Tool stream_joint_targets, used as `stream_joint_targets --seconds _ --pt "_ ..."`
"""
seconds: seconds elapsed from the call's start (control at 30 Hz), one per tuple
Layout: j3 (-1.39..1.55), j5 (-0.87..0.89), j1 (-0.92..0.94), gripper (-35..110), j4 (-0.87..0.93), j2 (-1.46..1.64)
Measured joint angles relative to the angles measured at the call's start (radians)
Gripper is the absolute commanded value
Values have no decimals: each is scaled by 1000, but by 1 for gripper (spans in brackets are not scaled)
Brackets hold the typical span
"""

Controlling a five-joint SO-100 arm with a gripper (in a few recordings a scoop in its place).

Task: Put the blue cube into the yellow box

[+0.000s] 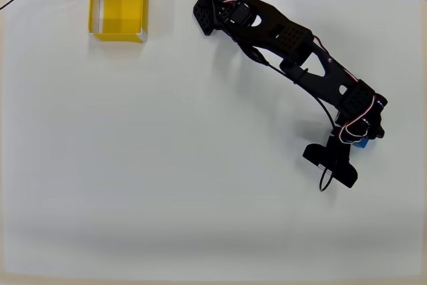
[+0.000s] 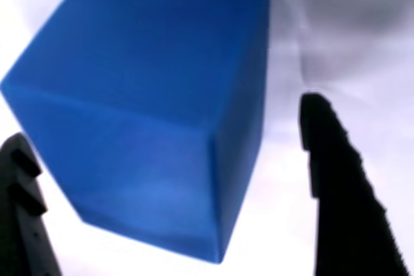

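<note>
Gripper fingers stood apart in the wrist view, one dark finger at the left edge and the other to the right, with the blue cube between them, a gap showing beside the right finger. From overhead, the cube peeked out under the black arm at the right side of the white table. Well apart, the yellow box sat open-topped by the table's far left edge.

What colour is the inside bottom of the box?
Yellow. The yellow box has a yellow floor and whitish inner walls, best seen in the overhead view.
</note>
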Motion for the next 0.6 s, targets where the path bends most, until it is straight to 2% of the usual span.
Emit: stream_joint_targets --seconds 0.47,0.6 --pt "0 -63 0 17 2 -9" --pt "0 -132 5 14 5 -9"
